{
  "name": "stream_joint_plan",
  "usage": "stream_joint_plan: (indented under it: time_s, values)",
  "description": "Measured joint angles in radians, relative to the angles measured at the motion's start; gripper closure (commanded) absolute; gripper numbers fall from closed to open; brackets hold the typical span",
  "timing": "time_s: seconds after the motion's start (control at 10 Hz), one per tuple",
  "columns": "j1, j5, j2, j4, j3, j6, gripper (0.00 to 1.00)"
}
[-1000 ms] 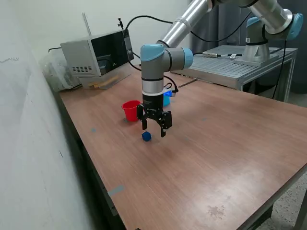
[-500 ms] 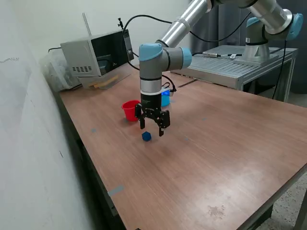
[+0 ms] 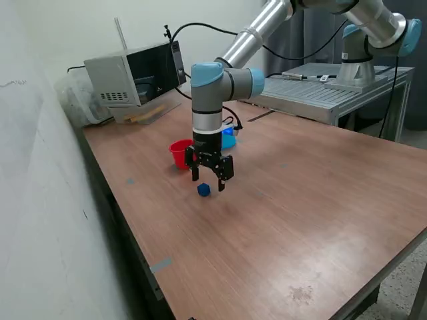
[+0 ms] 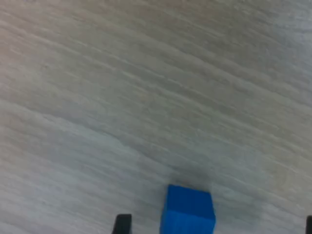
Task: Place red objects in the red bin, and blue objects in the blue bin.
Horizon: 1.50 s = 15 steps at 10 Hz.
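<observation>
A small dark blue cube (image 3: 203,190) lies on the wooden table (image 3: 280,220), and it also shows in the wrist view as a blue cube (image 4: 188,210) between the two dark fingertips (image 4: 122,223). My gripper (image 3: 208,182) hangs open just above the cube, fingers apart, nothing held. The red bin (image 3: 179,153) stands behind the gripper toward the exterior view's left. The blue bin (image 3: 229,139) is mostly hidden behind the arm. No red objects show in the wrist view.
A grey box-shaped device (image 3: 130,75) with cables sits at the table's back corner, with flat strips (image 3: 143,117) in front of it. A second arm's base (image 3: 357,63) stands on a metal bench (image 3: 320,90) at the exterior view's right.
The arm has shifted slightly toward the exterior view's left, bringing the open gripper more directly over the blue cube. The cube and bins have not moved.
</observation>
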Motion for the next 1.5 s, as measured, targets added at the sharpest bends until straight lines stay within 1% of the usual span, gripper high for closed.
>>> stream_joint_plan:
  time_s: [0.6, 0.7, 1.2, 1.3, 1.5]
  values:
    - [-0.002, 0.003, 0.043, 0.0, -0.046, -0.016, 0.0]
    - [-0.003, 0.003, 0.047, 0.0, -0.05, -0.018, 1.0]
    - [-0.004, 0.0, 0.054, 0.0, -0.056, -0.021, 1.0]
    - [-0.004, -0.004, 0.055, 0.0, -0.056, -0.022, 1.0]
    - [-0.002, -0.021, 0.055, -0.001, -0.052, -0.022, 1.0]
